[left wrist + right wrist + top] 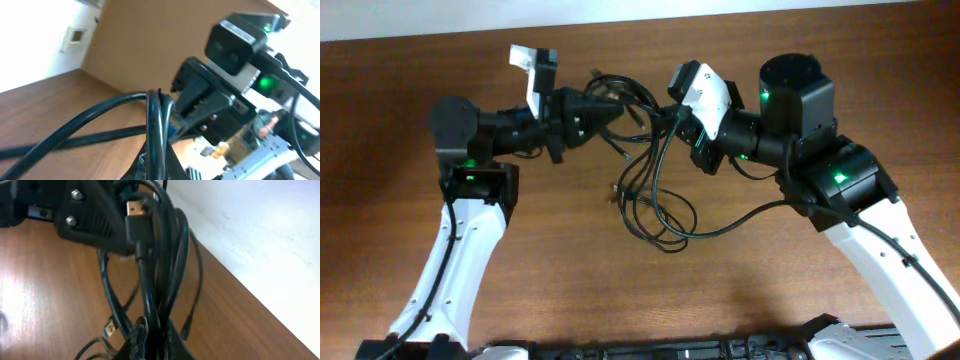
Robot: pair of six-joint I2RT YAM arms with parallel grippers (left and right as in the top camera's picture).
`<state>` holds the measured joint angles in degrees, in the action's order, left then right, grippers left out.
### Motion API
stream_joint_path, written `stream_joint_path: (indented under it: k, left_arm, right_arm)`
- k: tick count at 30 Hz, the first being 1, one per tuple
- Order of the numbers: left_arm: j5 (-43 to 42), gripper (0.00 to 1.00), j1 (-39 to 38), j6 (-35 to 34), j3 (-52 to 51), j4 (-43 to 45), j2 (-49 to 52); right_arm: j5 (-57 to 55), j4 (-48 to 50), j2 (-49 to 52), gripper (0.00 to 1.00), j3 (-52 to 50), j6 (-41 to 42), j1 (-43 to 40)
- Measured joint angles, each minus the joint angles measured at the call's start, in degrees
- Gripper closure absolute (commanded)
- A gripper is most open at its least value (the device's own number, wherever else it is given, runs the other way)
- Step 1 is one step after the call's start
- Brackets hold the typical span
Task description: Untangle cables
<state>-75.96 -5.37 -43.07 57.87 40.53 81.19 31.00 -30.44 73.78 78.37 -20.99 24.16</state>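
Left claw [616, 112] and right claw [674, 118] face each other, near together, each clamped tight on the tangled black cables [655, 205]. Loops hang down from both grips, and their lowest turns lie on the bench [550, 270].

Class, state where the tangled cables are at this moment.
In the overhead view the cables sit centrally, gripped between the left tool and right tool, with loops drooping onto the table below them.
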Motion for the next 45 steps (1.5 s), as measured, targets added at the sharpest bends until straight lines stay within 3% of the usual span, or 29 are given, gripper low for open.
stream_joint_path:
  k: [4,9,14,15,17,18,19,20,26,28,33,36,38,42,45]
  left_arm:
    - [9.7,1.0,4.0,-0.2,0.3,-20.1,-0.4]
    - [12.0,1.0,4.2,-0.3,0.3,-24.6,-0.6]
    - [13.8,1.0,5.1,1.4,0.6,-34.8,-0.8]
    - [13.7,1.0,5.1,1.7,0.6,-34.7,-0.8]
    - [13.6,1.0,5.3,3.2,0.6,-33.8,-0.8]
    - [13.4,1.0,5.6,3.7,0.4,-32.5,-0.8]
    - [12.9,1.0,5.9,4.2,0.3,-30.1,-0.8]
    - [12.0,1.0,5.9,4.5,0.3,-27.4,-0.8]
    - [8.2,1.0,3.1,4.5,0.1,-19.2,-0.8]
    - [7.3,1.0,-1.6,4.5,0.1,-15.6,-0.8]
    - [7.1,1.0,-4.7,4.5,0.1,-14.9,-0.8]
    - [7.1,1.0,-7.1,4.5,0.1,-14.9,-0.8]
    - [5.9,1.0,-8.1,4.5,0.1,-13.2,-0.9]
    - [4.3,1.0,-8.4,4.5,0.1,-13.1,-0.9]
    - [3.7,1.0,-7.5,4.5,0.1,-13.0,-0.9]
  right_arm:
    - [0.4,-2.6,0.0,0.96,0.0,0.0,0.4]
    - [-0.1,-0.8,-0.5,0.96,-0.1,1.4,0.5]
    - [-5.1,5.0,-2.6,0.96,-0.8,7.0,0.7]
    - [-8.4,4.7,-3.0,0.95,-0.8,9.3,0.8]
    - [-14.7,4.5,-3.1,0.75,-0.8,11.9,0.7]
    - [-16.8,3.8,-3.5,0.57,-0.7,12.5,0.5]
    - [-18.5,2.8,-4.0,0.25,-0.7,13.2,0.3]
    - [-19.2,1.7,-4.2,0.21,-0.7,13.4,0.3]
    - [-19.4,-2.4,-4.2,0.19,-0.6,9.8,0.3]
    - [-20.5,-2.4,-3.5,0.2,-0.6,9.4,0.3]
    - [-28.3,-2.4,-0.6,0.19,-0.6,9.0,0.3]
    - [-35.4,-2.3,1.1,0.0,-0.6,8.9,0.4]
    - [-37.3,-1.6,2.2,0.01,-0.6,9.0,0.4]
    - [-38.8,1.8,2.4,0.01,-0.6,12.5,0.4]
    - [-54.4,1.6,2.4,0.01,-0.6,20.2,0.5]
